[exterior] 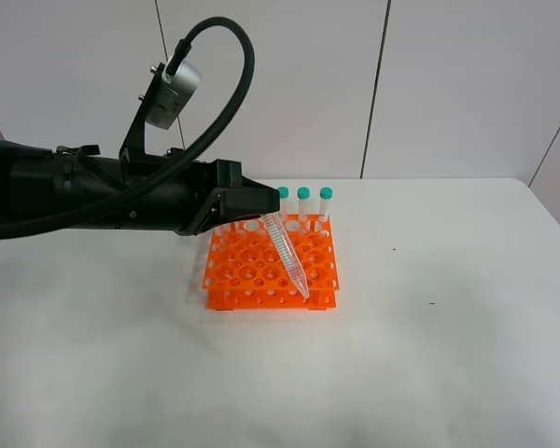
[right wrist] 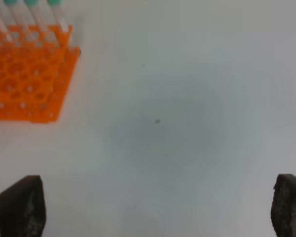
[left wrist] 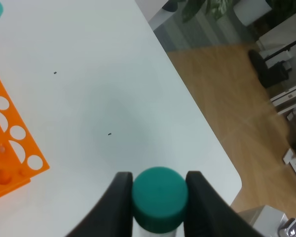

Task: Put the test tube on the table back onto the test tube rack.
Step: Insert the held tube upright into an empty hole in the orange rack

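The pick-up part of the task is judged to be done. The test tube [exterior: 289, 257] is off the counter [exterior: 448, 355] and is pinched at its teal cap by the left pincer [left wrist: 159, 195]. In the left wrist view its two black fingers [left wrist: 119, 202] are seen pressed against the cap on either side.

The tube is carried over the test tube rack [exterior: 247, 271], which stands towards the far edge of the counter, about midway along it. The tube is held tilted, not upright. Its cap end is up at the pincer, over the rack's far side. Its pointed tip hangs in the air, seen in the high view against the rack's row nearest the counter's near edge, towards the rack's right-hand corner. The tip is not yet inside a hole, nor does it rest on the top tier; it is still well above the rack. Three capped tubes [exterior: 303, 194] are seen standing upright in the rack's far row.

The right pincer [right wrist: 153, 212] is spread wide with nothing between its fingers, and is seen over the counter, apart from the rack.

What is left, as judged: the tube is to be brought upright, lowered into a hole until seated, and released.
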Action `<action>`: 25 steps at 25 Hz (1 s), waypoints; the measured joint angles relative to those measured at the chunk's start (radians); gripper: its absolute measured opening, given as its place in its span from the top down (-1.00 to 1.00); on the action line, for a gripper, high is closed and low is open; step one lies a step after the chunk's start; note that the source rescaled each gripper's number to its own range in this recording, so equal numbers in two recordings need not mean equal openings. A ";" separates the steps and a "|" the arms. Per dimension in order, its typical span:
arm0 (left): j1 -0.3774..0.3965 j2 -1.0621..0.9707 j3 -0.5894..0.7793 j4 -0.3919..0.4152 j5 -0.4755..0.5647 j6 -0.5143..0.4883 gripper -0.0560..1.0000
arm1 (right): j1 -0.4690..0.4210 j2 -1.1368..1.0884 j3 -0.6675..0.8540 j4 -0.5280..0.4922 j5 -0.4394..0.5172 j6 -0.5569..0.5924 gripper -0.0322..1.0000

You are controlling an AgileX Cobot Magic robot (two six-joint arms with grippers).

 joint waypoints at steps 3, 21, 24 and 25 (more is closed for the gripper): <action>0.000 0.000 0.000 0.000 0.000 0.000 0.89 | 0.000 -0.051 0.000 0.003 0.000 0.000 -1.00; 0.000 -0.314 0.000 0.036 -0.032 -0.028 0.89 | 0.000 -0.052 0.000 0.011 0.000 0.003 -1.00; 0.000 -0.374 0.000 0.165 -0.070 -0.029 0.89 | 0.000 -0.052 0.000 0.011 0.000 0.003 -1.00; 0.000 -0.386 0.000 0.221 -0.088 -0.035 0.89 | 0.000 -0.052 0.000 0.011 0.000 0.003 -1.00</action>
